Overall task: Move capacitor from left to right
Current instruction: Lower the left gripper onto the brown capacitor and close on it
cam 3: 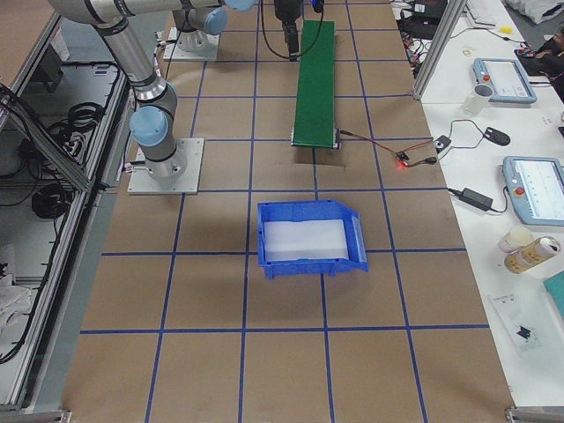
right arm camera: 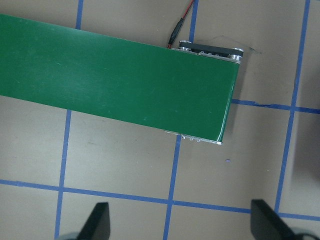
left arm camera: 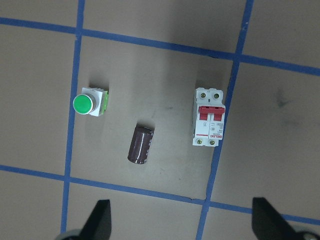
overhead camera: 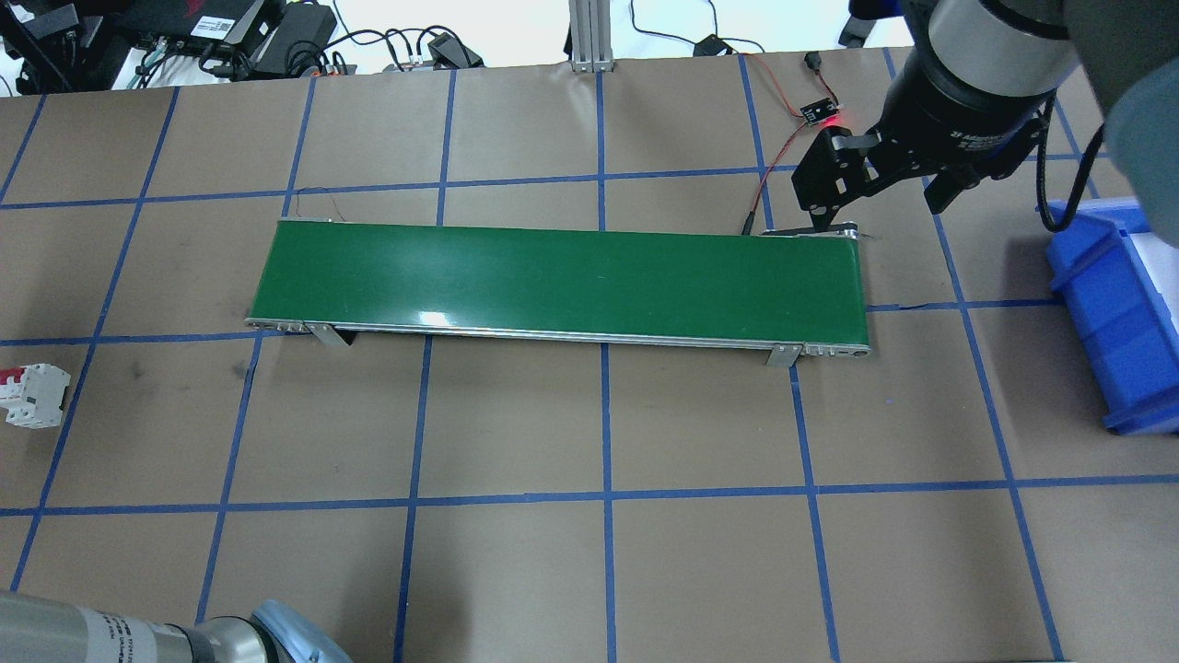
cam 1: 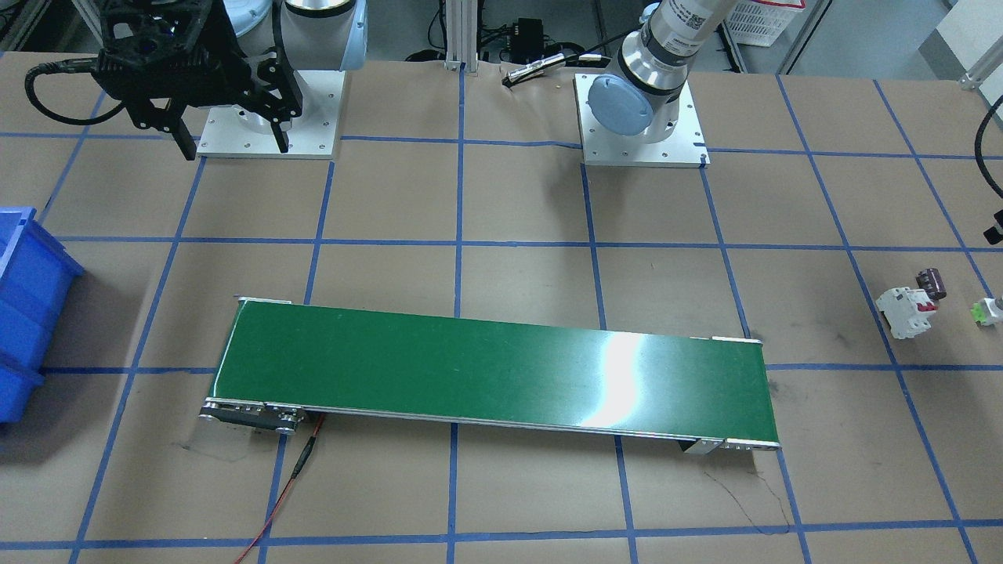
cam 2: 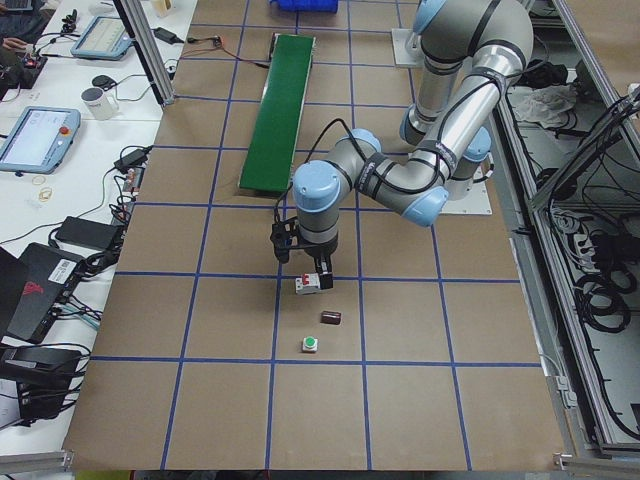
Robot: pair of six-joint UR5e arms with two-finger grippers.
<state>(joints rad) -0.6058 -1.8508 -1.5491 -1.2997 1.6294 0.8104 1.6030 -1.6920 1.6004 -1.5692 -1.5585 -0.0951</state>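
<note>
Capacitor [left arm camera: 141, 144] lies on its side on the table [left arm camera: 150, 65], between green push-button [left arm camera: 90, 104] and white breaker [left arm camera: 210, 117], touching neither. Its long axis runs nearly parallel to the breaker's, one end toward the left gripper [left arm camera: 182, 222], which hangs spread wide. Right gripper [right arm camera: 181, 222], also spread, hangs over the conveyor [right arm camera: 115, 85] end.

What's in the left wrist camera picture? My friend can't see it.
A small dark capacitor lies on its side on the brown table, between a green push button on the left and a white breaker with red switches on the right. The left tool is open at the bottom edge, touching nothing.
</note>
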